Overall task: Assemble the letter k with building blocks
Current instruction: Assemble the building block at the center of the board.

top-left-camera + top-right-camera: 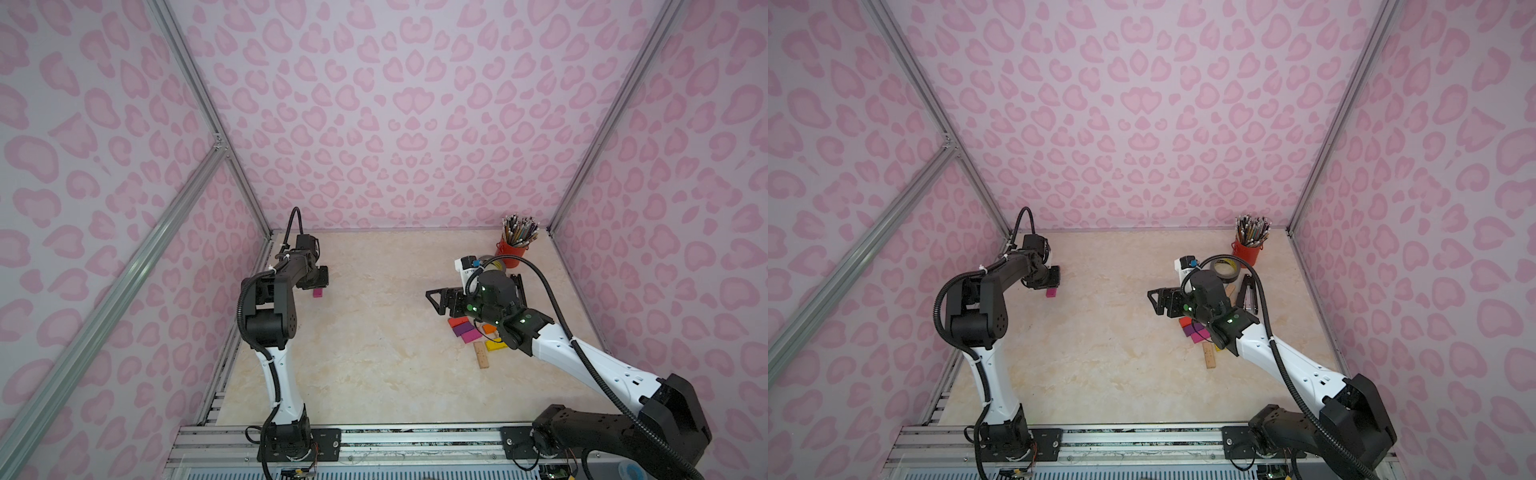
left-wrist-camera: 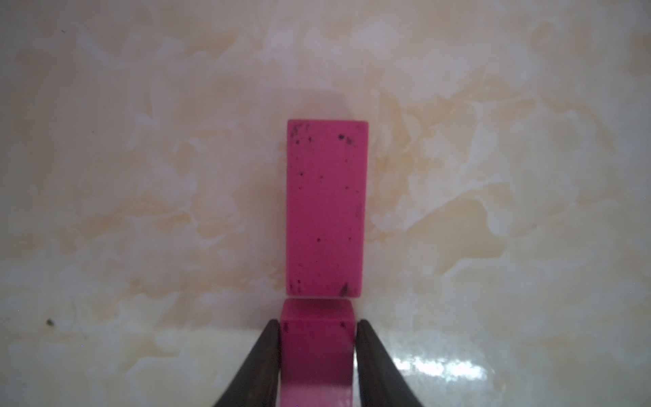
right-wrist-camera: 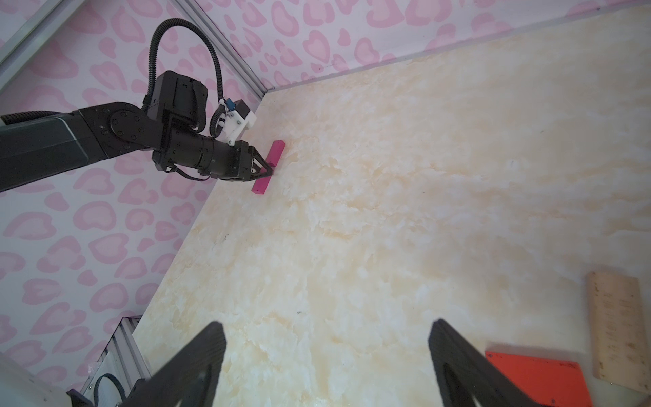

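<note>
The near magenta block [image 2: 317, 347] lies on the tabletop [image 2: 141, 176] between the left gripper's [image 2: 317, 322] fingers [image 2: 260, 356], end to end with a second magenta block [image 2: 326, 208] just ahead: the K's stem, probably at release. Whether the jaws grip it I cannot tell. Next: back off without nudging either. The right gripper [image 3: 327, 349] hangs open, empty, loose blocks [image 1: 463, 328] beneath its wrist; beyond it a red cup [image 1: 512, 254] holds pencils [image 1: 520, 229].

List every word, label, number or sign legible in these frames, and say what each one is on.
No text can be read in full in any view.
White object: some dark lettering, too small to read.
Plain wood block: faint printed marks, too blurred to read.
</note>
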Action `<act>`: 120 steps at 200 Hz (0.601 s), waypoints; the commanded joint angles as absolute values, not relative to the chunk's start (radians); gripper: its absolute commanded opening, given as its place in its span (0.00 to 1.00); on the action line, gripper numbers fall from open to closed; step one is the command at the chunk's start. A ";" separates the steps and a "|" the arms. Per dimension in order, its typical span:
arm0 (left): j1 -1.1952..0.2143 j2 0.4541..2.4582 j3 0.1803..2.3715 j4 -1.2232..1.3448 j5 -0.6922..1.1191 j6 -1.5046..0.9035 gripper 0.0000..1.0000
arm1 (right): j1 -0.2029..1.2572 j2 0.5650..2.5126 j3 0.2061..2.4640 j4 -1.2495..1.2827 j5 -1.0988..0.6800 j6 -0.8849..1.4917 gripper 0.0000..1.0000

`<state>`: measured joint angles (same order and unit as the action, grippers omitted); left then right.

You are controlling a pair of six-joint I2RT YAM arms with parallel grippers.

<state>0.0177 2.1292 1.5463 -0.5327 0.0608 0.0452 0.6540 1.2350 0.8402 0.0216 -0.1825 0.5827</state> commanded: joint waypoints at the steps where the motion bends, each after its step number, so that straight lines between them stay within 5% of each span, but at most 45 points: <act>1: 0.019 2.135 1.557 -0.545 0.067 0.051 0.39 | 0.653 1.239 0.836 0.034 -0.178 0.584 0.91; 120: 0.020 2.159 1.581 -0.554 0.063 0.051 0.35 | 0.650 1.249 0.841 0.035 -0.184 0.593 0.92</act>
